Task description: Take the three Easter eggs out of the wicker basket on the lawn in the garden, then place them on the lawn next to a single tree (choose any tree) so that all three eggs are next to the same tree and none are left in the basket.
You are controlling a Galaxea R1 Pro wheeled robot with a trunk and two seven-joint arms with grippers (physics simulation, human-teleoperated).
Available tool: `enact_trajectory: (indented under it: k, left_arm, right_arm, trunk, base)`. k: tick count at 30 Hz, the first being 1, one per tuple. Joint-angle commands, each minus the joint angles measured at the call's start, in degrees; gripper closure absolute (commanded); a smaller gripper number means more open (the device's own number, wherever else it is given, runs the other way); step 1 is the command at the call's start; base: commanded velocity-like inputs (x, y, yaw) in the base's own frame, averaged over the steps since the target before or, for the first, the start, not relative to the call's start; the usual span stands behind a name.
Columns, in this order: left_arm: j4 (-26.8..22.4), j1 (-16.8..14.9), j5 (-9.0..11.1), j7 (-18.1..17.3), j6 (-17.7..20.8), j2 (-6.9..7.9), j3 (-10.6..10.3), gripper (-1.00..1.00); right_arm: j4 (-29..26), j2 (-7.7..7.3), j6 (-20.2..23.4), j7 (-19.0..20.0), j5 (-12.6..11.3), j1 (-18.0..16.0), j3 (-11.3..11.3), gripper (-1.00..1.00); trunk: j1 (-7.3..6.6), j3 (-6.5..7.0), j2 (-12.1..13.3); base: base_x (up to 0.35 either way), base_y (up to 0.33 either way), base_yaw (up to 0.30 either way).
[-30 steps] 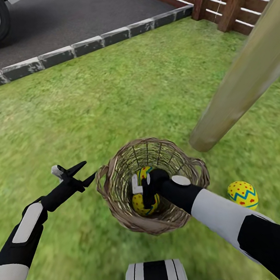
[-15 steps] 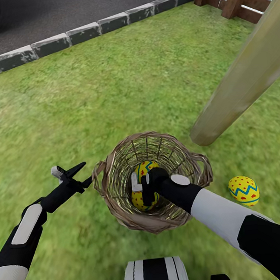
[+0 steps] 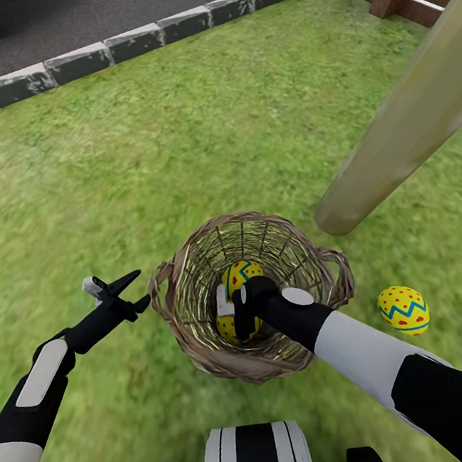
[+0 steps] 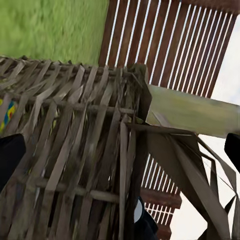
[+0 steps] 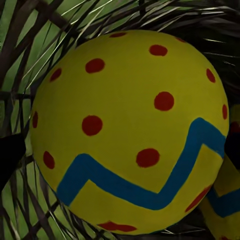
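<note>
Basket [image 3: 201, 349] lower centre, two eggs [image 3: 242, 274] inside | third egg [image 3: 403, 309] on lawn [image 3: 177, 136] lower right by tree [image 3: 401, 147] | right gripper [image 3: 234, 309] nearer, reached down inside, fingers either side of egg [image 5: 130, 130], closure unclear | left gripper [image 3: 115, 288] spread, beside rim

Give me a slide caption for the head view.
Right gripper reaches into the wicker basket holding two eggs; a third egg lies on the lawn near the tree.
</note>
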Motion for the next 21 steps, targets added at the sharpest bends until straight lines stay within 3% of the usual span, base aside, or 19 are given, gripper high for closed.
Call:
enact_trajectory:
  k: [1, 9, 21]
  left_arm:
    - [0.0, 0.0, -0.1, -0.2, 0.2, 0.00, 0.0, -1.00]
    - [0.1, 0.0, -0.1, -0.2, 0.2, 0.00, 0.0, -1.00]
    - [0.2, 0.0, -0.1, -0.2, 0.2, 0.00, 0.1, -1.00]
  right_arm:
    - [-0.1, -0.01, 0.2, 0.3, 0.4, 0.0, 0.1, -1.00]
    - [-0.1, 0.02, 0.4, 0.3, 0.5, -0.1, 0.1, -1.00]
    - [0.1, 0.01, 0.5, 0.4, 0.5, 0.0, 0.1, -1.00]
  trunk:
    - [0.02, -0.25, 0.0]
    - [0.17, -1.58, -0.1]
    - [0.22, -2.03, -0.1]
  base:
    - [0.000, 0.000, 0.000]
    - [0.000, 0.000, 0.000]
    - [0.000, 0.000, 0.000]
